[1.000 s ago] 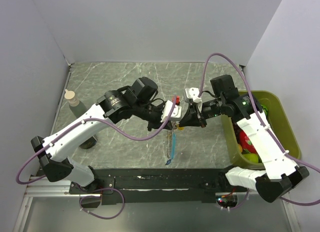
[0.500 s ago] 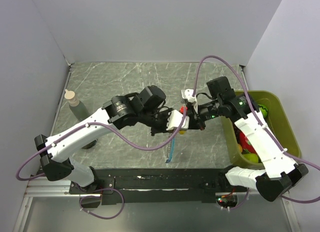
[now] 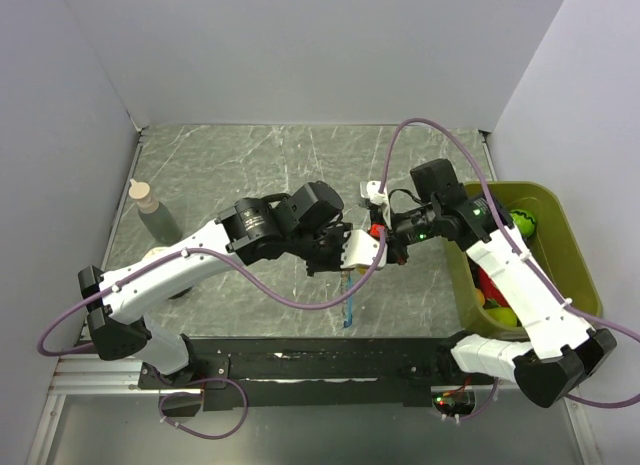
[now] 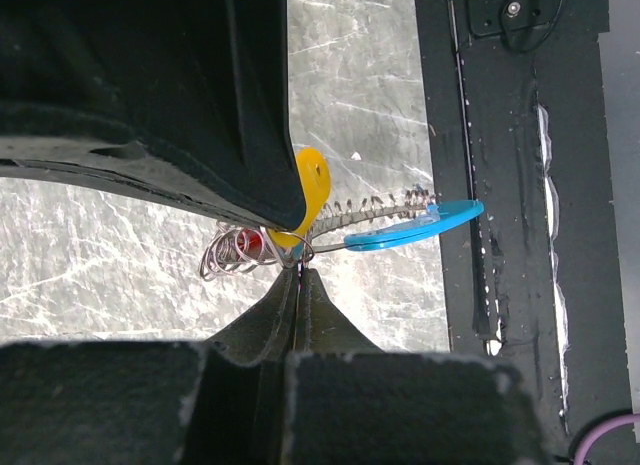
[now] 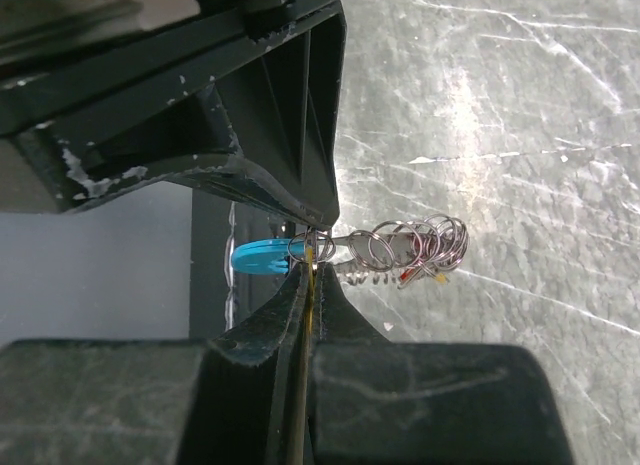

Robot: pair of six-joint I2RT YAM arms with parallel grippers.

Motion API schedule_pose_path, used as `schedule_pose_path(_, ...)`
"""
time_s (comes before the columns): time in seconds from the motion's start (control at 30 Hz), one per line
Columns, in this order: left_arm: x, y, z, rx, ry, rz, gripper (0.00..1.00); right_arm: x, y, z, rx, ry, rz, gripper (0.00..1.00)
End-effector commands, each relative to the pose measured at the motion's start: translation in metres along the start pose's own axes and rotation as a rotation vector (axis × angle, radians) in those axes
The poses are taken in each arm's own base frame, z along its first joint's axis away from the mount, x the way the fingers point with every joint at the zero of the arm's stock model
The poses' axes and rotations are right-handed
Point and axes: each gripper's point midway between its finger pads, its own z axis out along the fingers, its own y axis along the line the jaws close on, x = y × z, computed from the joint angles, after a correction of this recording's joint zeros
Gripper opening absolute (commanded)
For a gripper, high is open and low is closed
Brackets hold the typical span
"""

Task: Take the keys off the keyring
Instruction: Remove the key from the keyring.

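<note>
The keyring (image 4: 232, 255), a bunch of silvery wire rings, hangs in the air between my two grippers; it also shows in the right wrist view (image 5: 415, 243). My right gripper (image 5: 313, 268) is shut on the orange key (image 4: 312, 185), seen edge-on between its jaws. My left gripper (image 4: 299, 274) is shut, with a thin blue edge, apparently the blue key, pinched at its tips beside a ring. The light-blue strip (image 4: 410, 225) hangs from the bunch toward the table's near edge (image 3: 350, 307). A red piece (image 4: 254, 243) sits among the rings. In the top view both grippers, left (image 3: 358, 250) and right (image 3: 383, 235), meet tip to tip.
An olive bin (image 3: 575, 275) with colourful toys stands at the right. A bottle (image 3: 155, 213) stands at the left. A black rail (image 3: 330, 365) runs along the near edge. Purple cables loop over both arms.
My left arm has swung right and toward the near edge, still tip to tip with the right gripper. The right gripper has shifted slightly lower. The bunch and hanging strip moved with them.
</note>
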Motion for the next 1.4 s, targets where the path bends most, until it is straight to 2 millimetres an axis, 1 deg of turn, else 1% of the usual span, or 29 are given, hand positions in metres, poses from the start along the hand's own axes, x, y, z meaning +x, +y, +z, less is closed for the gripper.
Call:
schedule_pose_path(0.0, -0.033, 0.002, -0.009, -0.021, -0.111, 0.057, 0.01, -0.013, 0.004, 0.002, -0.037, -0.065, -0.045, 0.00)
schedule_pose_path(0.03, -0.034, 0.001, -0.011, -0.018, -0.117, 0.061, 0.01, -0.014, 0.007, 0.002, -0.059, -0.078, -0.041, 0.00)
schedule_pose_path(0.1, -0.036, -0.003, -0.014, -0.001, -0.131, 0.065, 0.01, -0.013, 0.005, 0.000, -0.074, -0.093, -0.022, 0.00)
schedule_pose_path(0.13, -0.037, -0.004, -0.016, 0.003, -0.135, 0.067, 0.01, -0.012, 0.008, 0.000, -0.103, -0.101, -0.010, 0.00)
schedule_pose_path(0.2, -0.040, -0.007, -0.018, 0.016, -0.149, 0.073, 0.01, -0.011, 0.005, 0.000, -0.121, -0.112, 0.017, 0.00)
schedule_pose_path(0.23, -0.040, -0.008, -0.019, 0.019, -0.152, 0.077, 0.01, -0.012, 0.008, -0.001, -0.147, -0.123, 0.028, 0.00)
schedule_pose_path(0.3, -0.041, -0.010, -0.020, 0.027, -0.155, 0.081, 0.01, -0.012, 0.005, -0.002, -0.161, -0.135, 0.042, 0.00)
schedule_pose_path(0.37, -0.041, -0.013, -0.021, 0.036, -0.158, 0.085, 0.01, -0.014, 0.006, -0.003, -0.181, -0.155, 0.062, 0.00)
schedule_pose_path(0.53, -0.042, -0.017, -0.023, 0.047, -0.169, 0.097, 0.01, -0.017, 0.001, -0.009, -0.181, -0.195, 0.085, 0.00)
schedule_pose_path(0.7, -0.044, -0.018, -0.028, 0.050, -0.181, 0.102, 0.01, -0.018, 0.000, -0.013, -0.198, -0.226, 0.111, 0.00)
schedule_pose_path(0.87, -0.043, -0.019, -0.028, 0.049, -0.181, 0.102, 0.01, -0.019, 0.000, -0.017, -0.202, -0.251, 0.117, 0.00)
schedule_pose_path(1.17, -0.045, -0.017, -0.034, 0.033, -0.188, 0.107, 0.01, -0.021, 0.012, -0.022, -0.240, -0.278, 0.100, 0.00)
schedule_pose_path(1.23, -0.046, -0.016, -0.036, 0.024, -0.187, 0.108, 0.01, -0.019, 0.013, -0.021, -0.234, -0.274, 0.095, 0.00)
schedule_pose_path(1.27, -0.046, -0.015, -0.035, 0.023, -0.187, 0.107, 0.01, -0.021, 0.011, -0.023, -0.214, -0.278, 0.055, 0.00)
schedule_pose_path(1.3, -0.046, -0.015, -0.037, 0.020, -0.186, 0.109, 0.01, -0.018, 0.012, -0.022, -0.210, -0.274, 0.092, 0.00)
schedule_pose_path(1.33, -0.045, -0.015, -0.037, 0.018, -0.186, 0.107, 0.01, -0.017, 0.011, -0.022, -0.197, -0.273, 0.091, 0.00)
schedule_pose_path(1.37, -0.046, -0.015, -0.037, 0.019, -0.186, 0.110, 0.01, -0.020, 0.008, -0.023, -0.161, -0.278, 0.035, 0.00)
